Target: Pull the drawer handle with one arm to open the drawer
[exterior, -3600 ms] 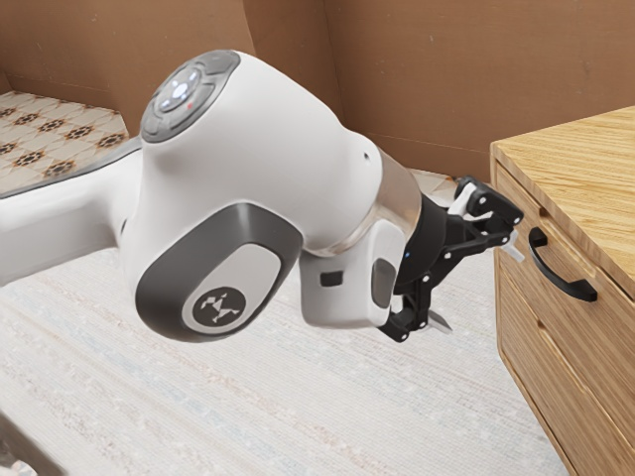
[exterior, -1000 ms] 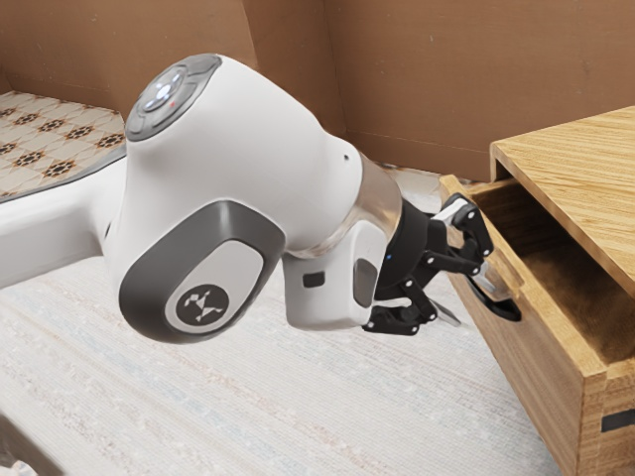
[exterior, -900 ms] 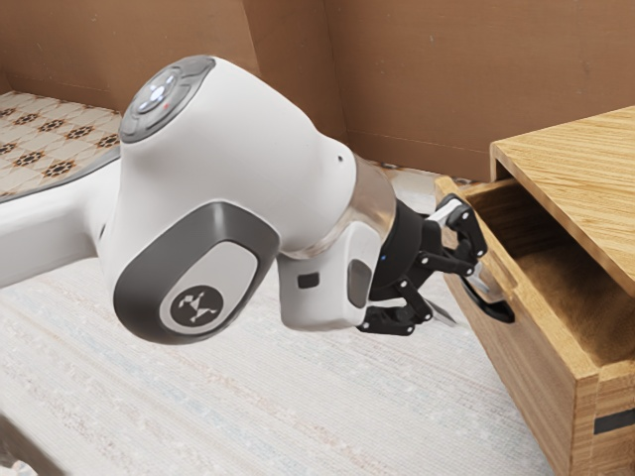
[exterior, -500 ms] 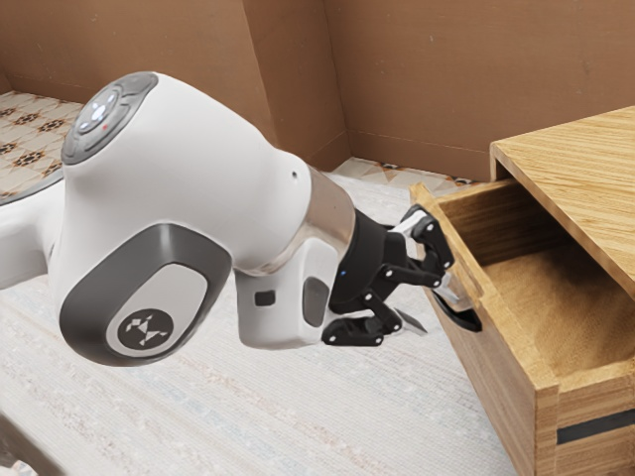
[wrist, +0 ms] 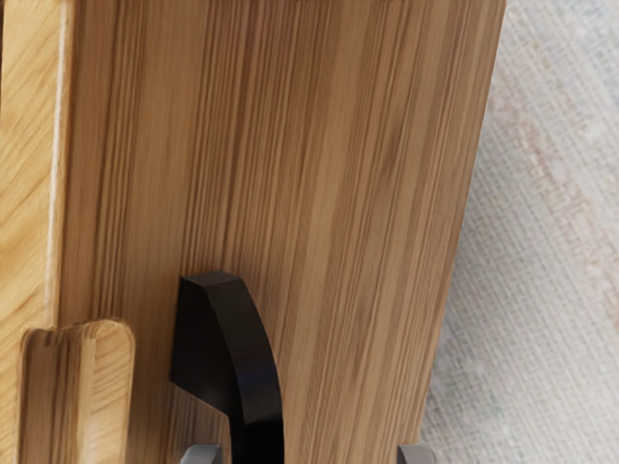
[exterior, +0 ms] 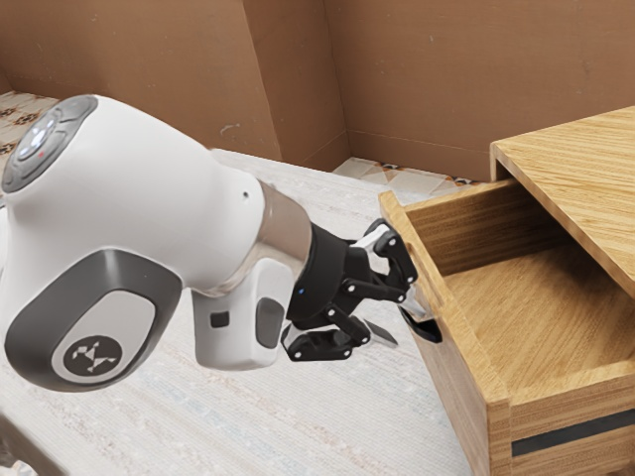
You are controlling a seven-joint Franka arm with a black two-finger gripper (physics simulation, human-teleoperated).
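Shows black on the pincer (exterior: 402,319) and the handle (exterior: 426,326) at its tips, honey straight-grained wood on the drawer (exterior: 526,307) beyond, white and grey on the arm (exterior: 139,228) behind, pale beige on the floor (exterior: 327,426) beneath.

The drawer (exterior: 516,307) juts from under the cabinet top (exterior: 575,169) toward 8 o'clock. On its front, the handle (exterior: 427,327) sits between the 2 fingers of the gripper (exterior: 402,319). The arm (exterior: 129,258) stands at 9 o'clock of it, above the rug (exterior: 298,416).

Brown walls (exterior: 466,69), pale carpet (exterior: 327,416), patterned tiles (exterior: 397,177)
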